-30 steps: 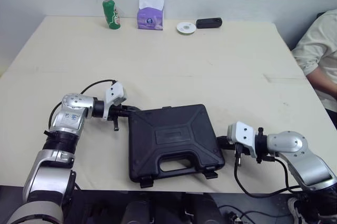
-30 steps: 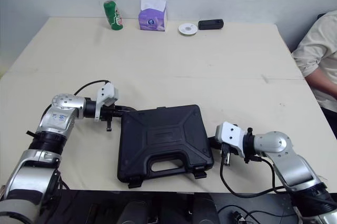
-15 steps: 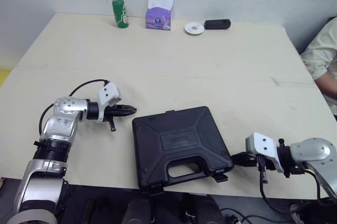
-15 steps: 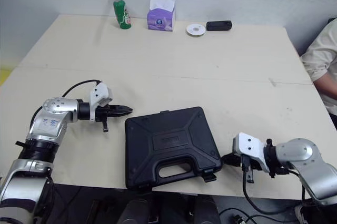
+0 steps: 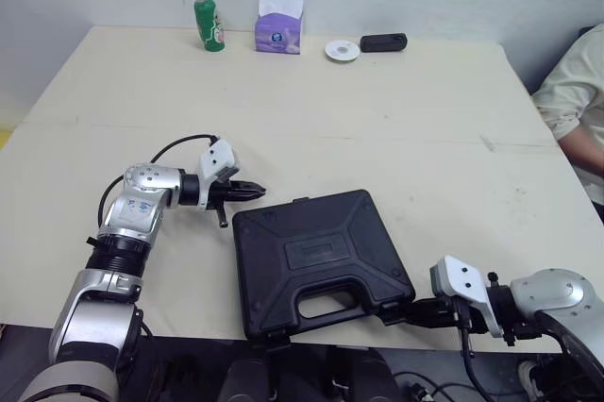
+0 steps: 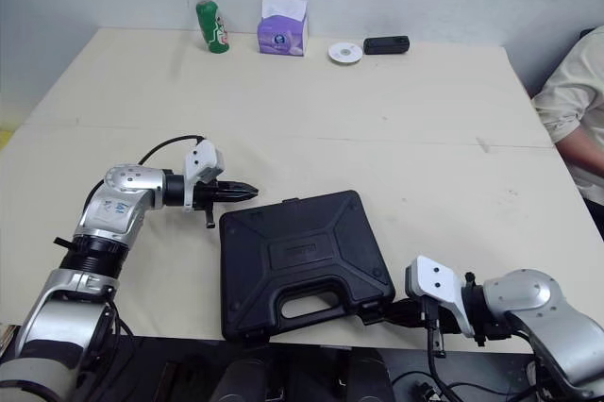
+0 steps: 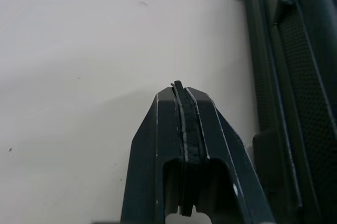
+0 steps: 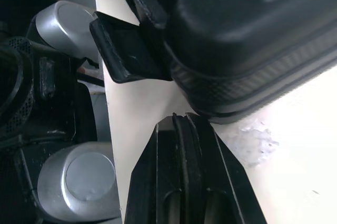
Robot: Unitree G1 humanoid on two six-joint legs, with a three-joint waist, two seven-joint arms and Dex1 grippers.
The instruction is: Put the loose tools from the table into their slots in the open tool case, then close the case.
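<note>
Tool case point(image 5: 316, 256), lid down: unfastened latch point(image 5: 391, 319) lies just beside the closed, empty right gripper point(image 5: 417, 311); left gripper point(image 5: 257, 191), likewise closed, farther.

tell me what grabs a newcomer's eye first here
The black tool case lies lid down at the near edge of the table, front latches flipped out. The left gripper, fingers shut, points past its far left corner; the right gripper, also shut, at its near right corner.
</note>
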